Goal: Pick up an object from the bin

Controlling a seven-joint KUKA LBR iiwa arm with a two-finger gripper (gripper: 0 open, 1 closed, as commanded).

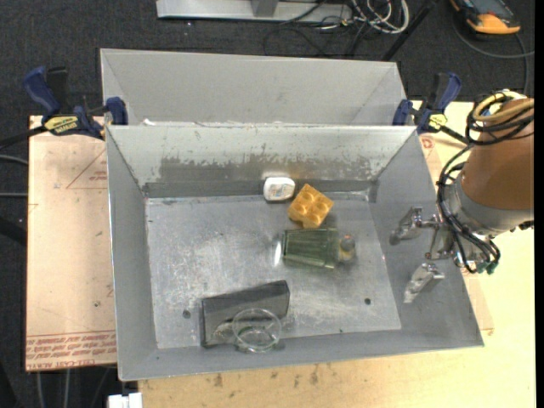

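Green translucent bottle (309, 249) lying mid-bin, just beside yellow studded plastic block (309, 205). Tool (403, 264) spread wide, empty, over right sloped wall of grey metal bin (255, 151).

Scuffed matt metal bin (195, 245); studded yellow plastic block (309, 205)

Single camera, high above the grey bin (127, 228), angled down, arm entering from right
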